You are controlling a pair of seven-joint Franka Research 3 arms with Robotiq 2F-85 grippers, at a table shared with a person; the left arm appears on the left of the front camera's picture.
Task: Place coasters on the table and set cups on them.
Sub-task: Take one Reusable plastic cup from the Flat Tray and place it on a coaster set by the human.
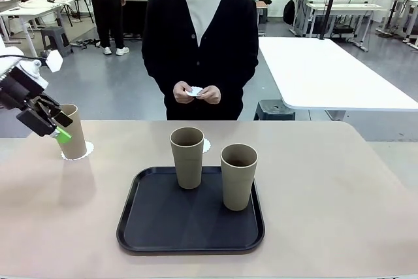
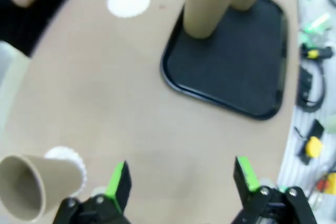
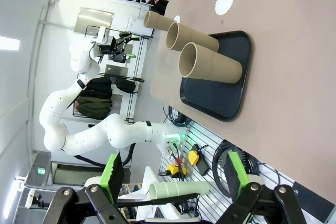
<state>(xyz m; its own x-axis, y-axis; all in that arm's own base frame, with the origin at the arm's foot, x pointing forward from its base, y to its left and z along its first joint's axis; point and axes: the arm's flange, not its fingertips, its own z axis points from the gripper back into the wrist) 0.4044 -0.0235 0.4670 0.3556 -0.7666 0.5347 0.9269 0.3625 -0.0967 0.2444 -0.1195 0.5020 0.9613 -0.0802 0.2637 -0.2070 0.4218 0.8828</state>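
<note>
Our left gripper (image 2: 181, 178) hangs well to the left of the tray (image 1: 189, 220), fingers spread wide with nothing between them. It is just beside the placed cup (image 1: 73, 136), not around it, and that cup stands upright on a coaster (image 1: 89, 149). We judge that pair done, so the step in hand is fetching the next cup.

Two cups stand on the tray: the left cup (image 1: 187, 158) toward its far edge and the right cup (image 1: 239, 178) toward its right side. A bare coaster (image 2: 128, 1) lies on the table (image 1: 326, 187) just behind the tray's far edge. Beyond the tray, the person's hands (image 1: 209, 95) hold a third coaster (image 1: 194, 91).

To do this well, we should first draw away from the placed cup without brushing it; it looks tall and light and would likely tip. Then we take the left cup, the one closest to the bare coaster, with the fingers on either side of its wall. We lift it over the tray's raised lip and lower it straight down, centred, since a paper disc probably slides under a sideways nudge.

Our right gripper (image 3: 174, 171) is also wide open and empty, well back from the tray.
</note>
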